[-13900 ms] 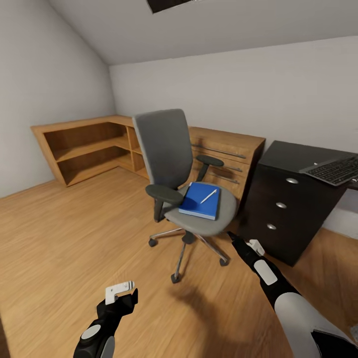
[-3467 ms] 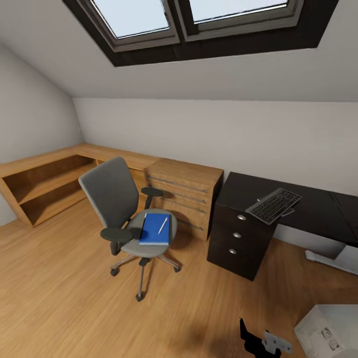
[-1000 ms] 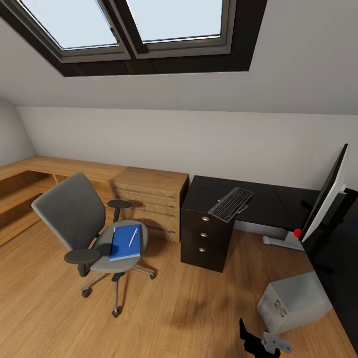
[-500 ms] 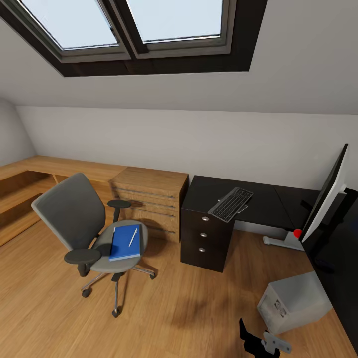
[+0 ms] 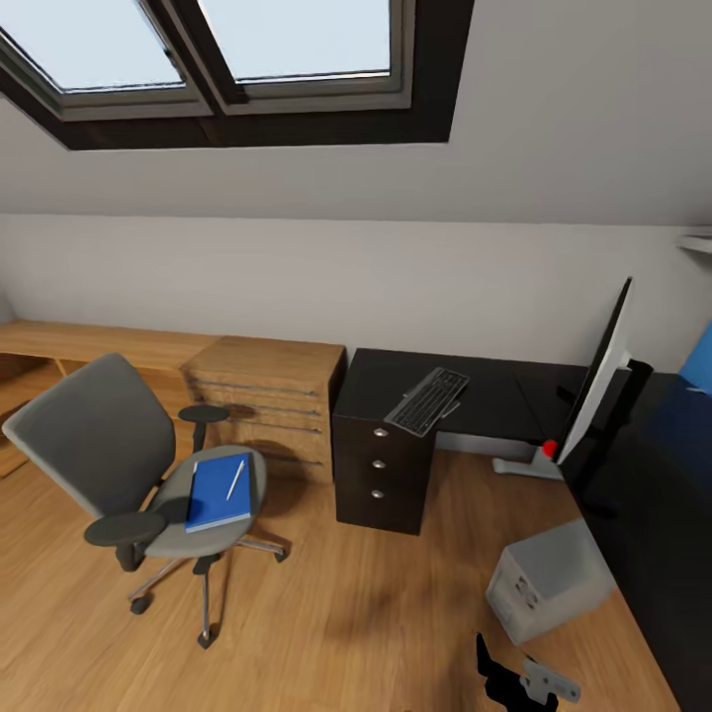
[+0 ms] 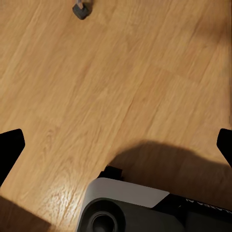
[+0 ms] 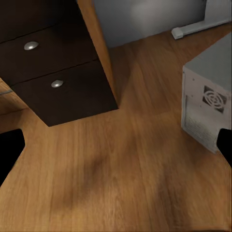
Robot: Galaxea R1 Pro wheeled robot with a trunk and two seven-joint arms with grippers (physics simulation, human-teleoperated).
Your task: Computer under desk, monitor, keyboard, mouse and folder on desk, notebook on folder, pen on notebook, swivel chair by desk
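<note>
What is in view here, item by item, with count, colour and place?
swivel chair: 1, grey, on floor at left
folder: 1, blue, on chair seat
pen: 1, white, on folder
dresser: 1, light wood, beside desk
desk: 1, black, against wall
keyboard: 1, dark grey, on desk
monitor: 1, black, on desk at right
computer: 1, white-grey, on floor
skylight: 1, dark-framed, overhead
right gripper: 1, black, low, open

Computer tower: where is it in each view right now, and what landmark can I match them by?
Head view: computer on the wood floor, lower right.
Right wrist view: computer's grey vented side, across the wood floor from the drawers.
Left wrist view: wood floor instead.
Shared landmark: the drawers' silver knobs.
</note>
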